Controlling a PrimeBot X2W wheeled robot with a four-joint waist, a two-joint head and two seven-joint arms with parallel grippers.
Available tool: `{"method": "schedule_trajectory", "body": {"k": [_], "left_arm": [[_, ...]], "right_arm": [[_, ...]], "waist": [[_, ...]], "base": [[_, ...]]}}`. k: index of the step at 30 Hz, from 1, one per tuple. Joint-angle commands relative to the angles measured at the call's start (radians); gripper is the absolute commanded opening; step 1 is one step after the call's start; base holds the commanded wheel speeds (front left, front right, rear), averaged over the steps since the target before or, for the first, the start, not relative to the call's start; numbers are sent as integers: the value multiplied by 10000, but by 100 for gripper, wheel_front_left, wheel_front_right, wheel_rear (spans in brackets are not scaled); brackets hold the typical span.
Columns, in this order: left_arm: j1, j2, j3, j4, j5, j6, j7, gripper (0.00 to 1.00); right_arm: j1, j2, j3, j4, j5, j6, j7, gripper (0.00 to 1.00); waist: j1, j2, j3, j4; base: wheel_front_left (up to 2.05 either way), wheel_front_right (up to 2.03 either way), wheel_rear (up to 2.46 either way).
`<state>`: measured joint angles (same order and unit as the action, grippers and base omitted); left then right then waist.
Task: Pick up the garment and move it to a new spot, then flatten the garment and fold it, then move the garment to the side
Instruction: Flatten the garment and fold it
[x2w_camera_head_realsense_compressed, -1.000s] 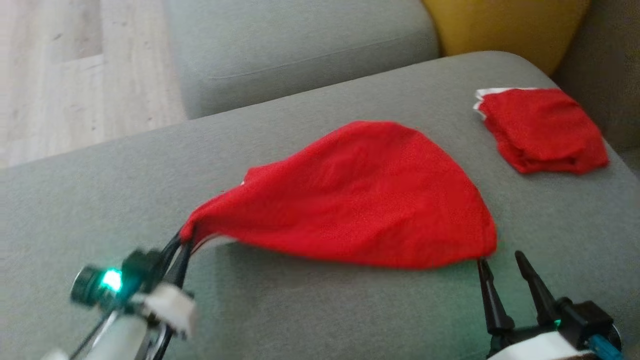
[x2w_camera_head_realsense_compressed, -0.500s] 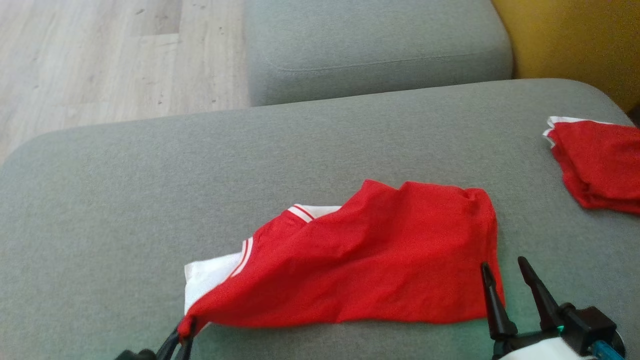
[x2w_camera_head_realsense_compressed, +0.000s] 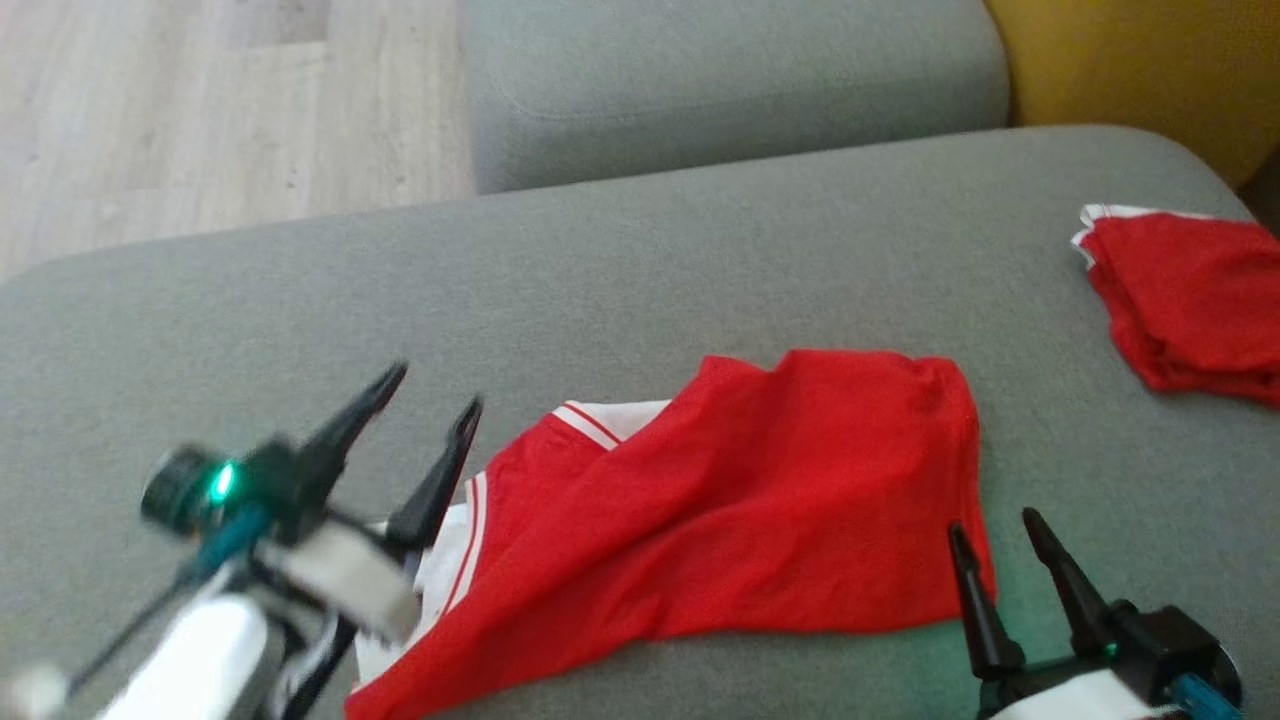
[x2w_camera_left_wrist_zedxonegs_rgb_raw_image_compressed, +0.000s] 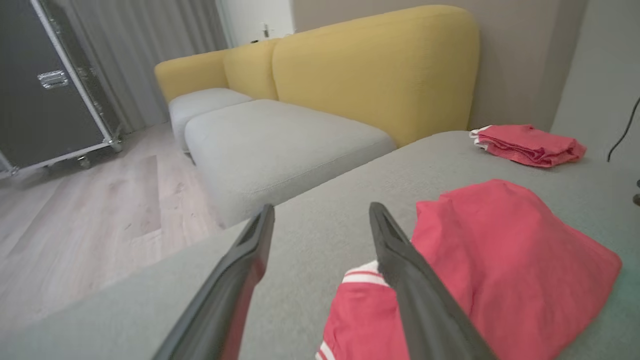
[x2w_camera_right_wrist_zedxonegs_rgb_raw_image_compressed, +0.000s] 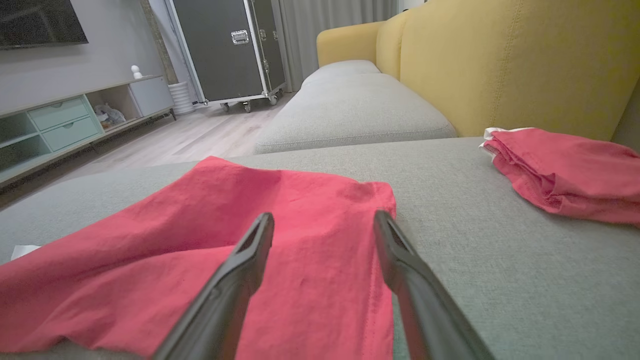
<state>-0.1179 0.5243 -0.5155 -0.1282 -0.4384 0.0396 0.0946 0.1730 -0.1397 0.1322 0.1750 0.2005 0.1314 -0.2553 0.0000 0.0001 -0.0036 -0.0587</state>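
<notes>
You can see the red garment (x2w_camera_head_realsense_compressed: 740, 500) lying on the grey sofa seat (x2w_camera_head_realsense_compressed: 640, 250). Its long side runs from low left up to the right, and its white striped edge points at the left gripper (x2w_camera_head_realsense_compressed: 437, 388). That gripper is blurry, but its fingers look wide and empty. The right gripper (x2w_camera_head_realsense_compressed: 991, 522) is wide and empty too, at the garment's right corner.

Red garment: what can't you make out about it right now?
- Head view: red garment near-left corner cut off by the bottom edge; its white trim partly behind the motion-blurred left tool.
- Right wrist view: near hem hidden by the right tool.
- Head view: folded red pile cut by the right edge.
</notes>
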Motion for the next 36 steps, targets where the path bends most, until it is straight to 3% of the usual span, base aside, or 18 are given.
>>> {"method": "schedule_trajectory", "body": {"k": [1,5,12,19,25,26,27,36], "left_arm": [[-1364,89,209,262,32,-404,237,100],[-3032,-499,-355,2012,-272,-1254,840,100],[-4916,-1030,-1737,5577,-671,-1685,1330,100],[-5657,-648,-3672,6653,-2193,-1699,1973,100],[-6137,-228,-4649,7135,-2764,-1701,2115,100],[-6246,-179,-4805,7196,-2789,-1701,1986,36],[-6347,-147,-4946,7248,-2827,-1701,1815,0],[-7963,-364,-5274,8180,-2305,-1686,-897,0]], "right_arm": [[-555,-228,324,-292,-46,-7,-65,100],[-908,-257,504,-293,-8,-7,-65,100],[-1461,-223,600,-253,60,-7,-65,100],[-1778,-131,704,-188,99,-7,-65,100],[-1993,-49,806,-144,115,-7,-65,100],[-2030,-39,827,-134,121,-7,-65,100],[-2064,-32,846,-122,125,-7,-65,100],[-1982,66,746,-48,145,-7,-65,100]], "waist": [[0,-1,245,-209],[0,-1,705,-539],[0,-1,1433,-1212],[0,-1,1795,-1639],[0,-1,1893,-1937],[0,-1,1902,-1998],[0,-1,1903,-2062],[0,-1,1635,-2454]], "base": [[0,0,0],[0,0,0],[0,0,0],[0,0,0],[0,0,0],[0,0,0],[0,0,0],[0,0,0]]}}
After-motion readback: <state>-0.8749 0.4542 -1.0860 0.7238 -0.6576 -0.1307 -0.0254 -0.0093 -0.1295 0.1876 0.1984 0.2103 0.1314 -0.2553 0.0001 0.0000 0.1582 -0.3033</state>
